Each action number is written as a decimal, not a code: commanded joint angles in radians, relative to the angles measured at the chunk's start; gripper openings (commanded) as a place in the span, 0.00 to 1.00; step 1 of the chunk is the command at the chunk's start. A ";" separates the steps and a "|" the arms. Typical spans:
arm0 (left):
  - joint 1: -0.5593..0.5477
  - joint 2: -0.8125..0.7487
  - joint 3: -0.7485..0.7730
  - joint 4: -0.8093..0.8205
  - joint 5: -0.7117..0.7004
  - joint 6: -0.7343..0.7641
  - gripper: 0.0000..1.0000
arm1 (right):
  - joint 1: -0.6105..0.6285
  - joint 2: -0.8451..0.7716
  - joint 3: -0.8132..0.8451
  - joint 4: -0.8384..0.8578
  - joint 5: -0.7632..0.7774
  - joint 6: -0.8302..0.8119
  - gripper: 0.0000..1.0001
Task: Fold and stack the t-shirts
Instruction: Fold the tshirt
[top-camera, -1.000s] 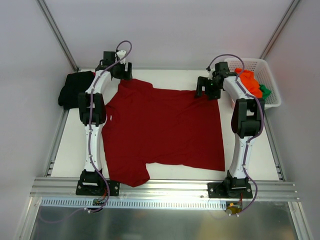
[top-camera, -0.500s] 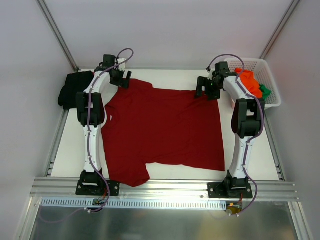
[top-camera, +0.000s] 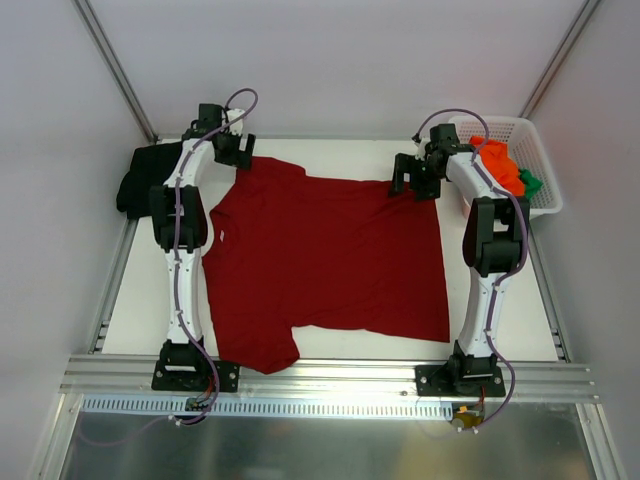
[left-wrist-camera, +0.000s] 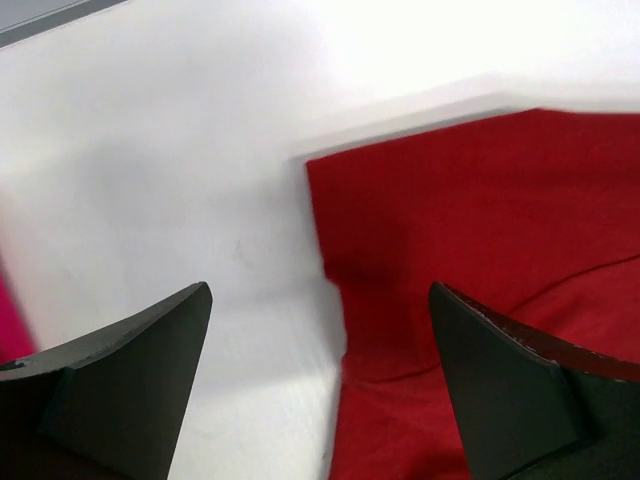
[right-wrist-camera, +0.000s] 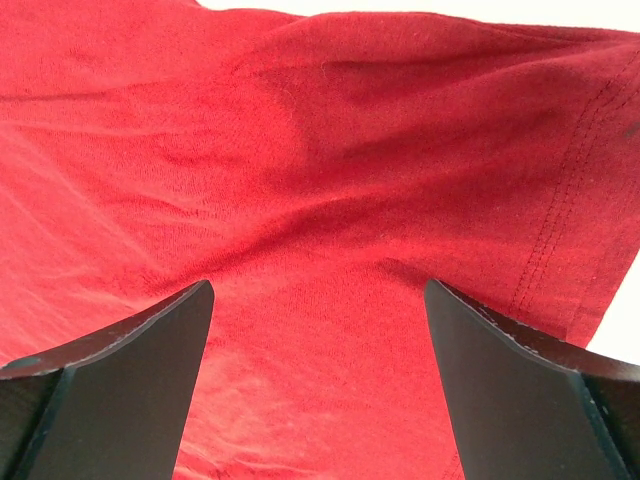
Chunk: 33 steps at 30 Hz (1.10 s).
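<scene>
A dark red t-shirt (top-camera: 330, 260) lies spread flat on the white table (top-camera: 140, 300), one sleeve hanging toward the near edge. My left gripper (top-camera: 232, 150) hovers open over the far-left sleeve; in the left wrist view the sleeve's edge (left-wrist-camera: 470, 210) lies under the right finger, and bare table shows under my left gripper (left-wrist-camera: 320, 292). My right gripper (top-camera: 412, 176) is open above the shirt's far-right corner, red cloth (right-wrist-camera: 330, 150) filling the space around my right gripper (right-wrist-camera: 318, 287). A black t-shirt (top-camera: 150, 176) lies bunched at the far left. Orange (top-camera: 500, 166) and green (top-camera: 530, 183) t-shirts sit in the basket.
A white lattice basket (top-camera: 545, 200) stands at the far right corner beside the right arm. White walls and metal frame posts close in the table on three sides. An aluminium rail (top-camera: 330, 375) runs along the near edge by the arm bases.
My left gripper has shifted a little left and back from the sleeve corner, its jaws standing wider. The right arm and the dark red shirt have not moved.
</scene>
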 joint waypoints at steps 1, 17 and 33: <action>0.000 0.034 0.057 -0.010 0.114 -0.060 0.92 | 0.004 -0.064 0.045 -0.027 -0.015 -0.008 0.91; -0.003 0.029 0.023 -0.022 0.311 -0.088 0.65 | 0.004 -0.044 0.068 -0.036 -0.035 0.012 0.90; -0.006 0.014 0.014 -0.022 0.240 -0.094 0.00 | 0.004 -0.050 0.062 -0.037 -0.033 0.003 0.90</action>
